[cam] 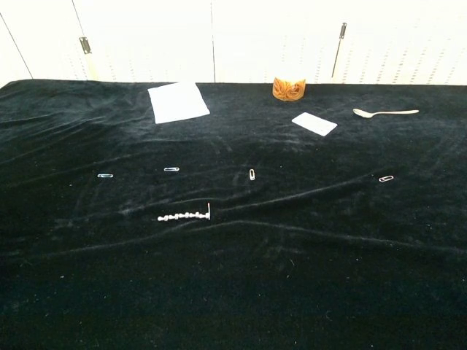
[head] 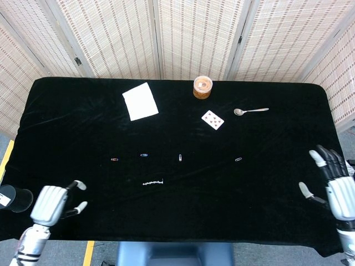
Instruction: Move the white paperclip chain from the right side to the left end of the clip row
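The white paperclip chain [head: 153, 183] [cam: 184, 216] lies flat on the black cloth, just in front of the clip row and free of both hands. The row holds single clips: a red one [head: 114, 159] [cam: 105, 176] at the left end, a blue one [head: 144, 155] [cam: 171, 169], a white one [head: 179, 158] [cam: 252, 174] and one far right [head: 238, 159] [cam: 386, 178]. My right hand [head: 336, 185] is at the table's right edge, fingers spread, holding nothing. My left hand [head: 52, 202] sits at the front left corner, fingers apart and empty. Neither hand shows in the chest view.
A white paper sheet [head: 140, 101] lies at the back left. An orange round tub [head: 203, 87], a playing card [head: 212, 119] and a spoon [head: 250, 111] sit at the back right. A dark cup [head: 15, 199] stands off the front left corner.
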